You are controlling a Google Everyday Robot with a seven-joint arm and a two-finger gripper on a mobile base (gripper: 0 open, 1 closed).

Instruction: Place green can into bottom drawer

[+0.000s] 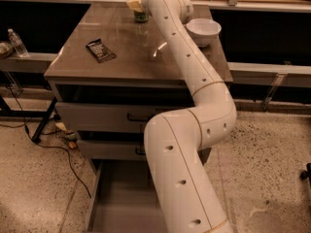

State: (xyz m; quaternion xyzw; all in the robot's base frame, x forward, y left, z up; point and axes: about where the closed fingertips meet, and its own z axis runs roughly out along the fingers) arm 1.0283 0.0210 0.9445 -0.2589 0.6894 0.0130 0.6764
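The green can (141, 14) stands upright at the far edge of the grey cabinet's top (121, 57). My gripper (136, 4) is at the end of the long white arm (189, 67), right at the can's top and left side, and partly hides it. Whether it touches the can I cannot tell. The bottom drawer (119, 203) is pulled out at floor level below the cabinet. Its flat grey floor shows, and my arm's lower link covers its right part.
A white bowl (203, 31) stands on the top to the right of the can, close to my arm. A dark flat packet (100, 50) lies on the left of the top. A clear water bottle (17, 42) stands on a ledge at the far left. Cables (43, 140) lie on the floor.
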